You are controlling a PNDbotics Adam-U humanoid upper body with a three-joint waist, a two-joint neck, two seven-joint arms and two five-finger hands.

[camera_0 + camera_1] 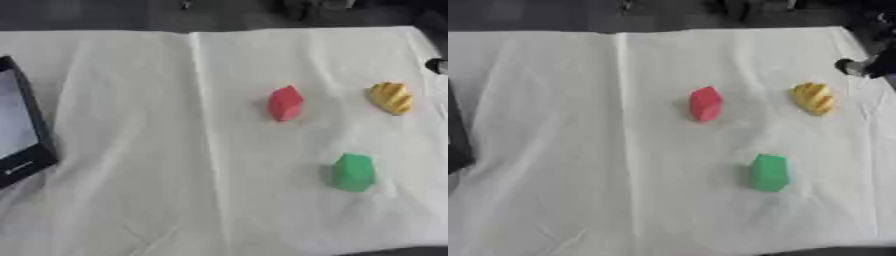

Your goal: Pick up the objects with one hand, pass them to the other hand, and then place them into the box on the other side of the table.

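Note:
Three small objects lie on the white cloth [131,125]. A red block [285,103] stands right of the middle, and a yellow ridged piece [390,97] lies further right. A green block [353,172] sits nearer the front right. The box [26,125], with a black rim and pale inside, is at the left edge, partly cut off. A dark part of my right hand [866,64] shows at the right edge, just above and right of the yellow piece and apart from it. My left hand is out of sight.
The cloth has a long fold [203,125] running front to back near the middle. Dark floor and dark shapes [306,7] lie beyond the table's far edge.

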